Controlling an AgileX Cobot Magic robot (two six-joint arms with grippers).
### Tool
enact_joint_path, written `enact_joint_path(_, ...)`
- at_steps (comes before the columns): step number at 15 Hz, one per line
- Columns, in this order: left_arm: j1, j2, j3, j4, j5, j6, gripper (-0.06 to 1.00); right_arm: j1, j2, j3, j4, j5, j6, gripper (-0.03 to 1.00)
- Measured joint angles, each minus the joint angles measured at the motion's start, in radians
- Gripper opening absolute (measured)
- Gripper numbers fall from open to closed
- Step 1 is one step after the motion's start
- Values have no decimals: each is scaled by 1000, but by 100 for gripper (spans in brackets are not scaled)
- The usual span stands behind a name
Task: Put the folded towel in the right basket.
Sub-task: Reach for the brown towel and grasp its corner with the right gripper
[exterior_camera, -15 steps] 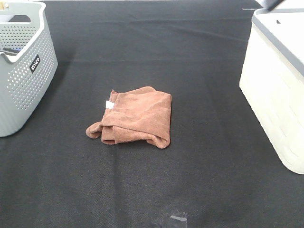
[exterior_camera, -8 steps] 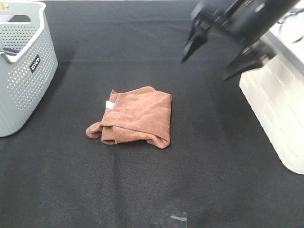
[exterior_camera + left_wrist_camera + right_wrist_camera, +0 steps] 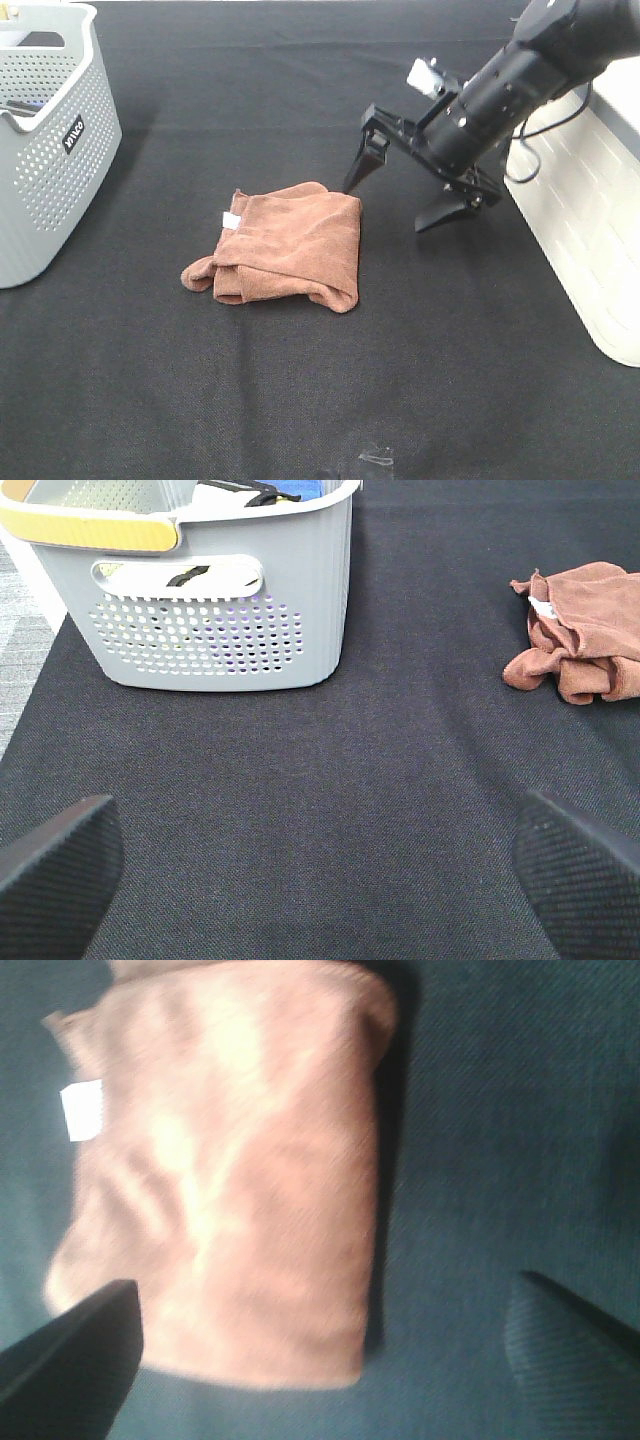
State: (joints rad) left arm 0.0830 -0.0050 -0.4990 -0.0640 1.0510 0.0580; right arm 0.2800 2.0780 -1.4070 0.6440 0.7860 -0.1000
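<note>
The folded brown towel (image 3: 283, 246) lies on the black table near the middle, with a small white tag on its left part. It also shows in the left wrist view (image 3: 584, 638) and fills about the left half of the right wrist view (image 3: 225, 1165). My right gripper (image 3: 400, 196) is open just above the towel's right edge; one finger tip is by its upper right corner. The right basket (image 3: 585, 190) is cream white and stands at the right edge. My left gripper (image 3: 315, 865) is open and empty, far to the left, out of the exterior view.
A grey perforated basket (image 3: 45, 140) with items inside stands at the left of the table; it also shows in the left wrist view (image 3: 205, 590). The black cloth covers the whole table (image 3: 300, 400).
My right arm has come into view from the upper right and dropped toward the towel's right edge. The towel has not moved.
</note>
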Motion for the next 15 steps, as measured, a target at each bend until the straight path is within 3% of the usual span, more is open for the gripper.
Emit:
enact_joint_path(3,0,0,0,0,0,0,99,0,38,0,4,-24,-16,94)
enact_joint_path(8,0,0,0,0,0,0,99,0,125,0,119,-73,-104,94)
enact_joint_path(15,0,0,0,0,0,0,99,17,171,-18,190,-105,-121,92)
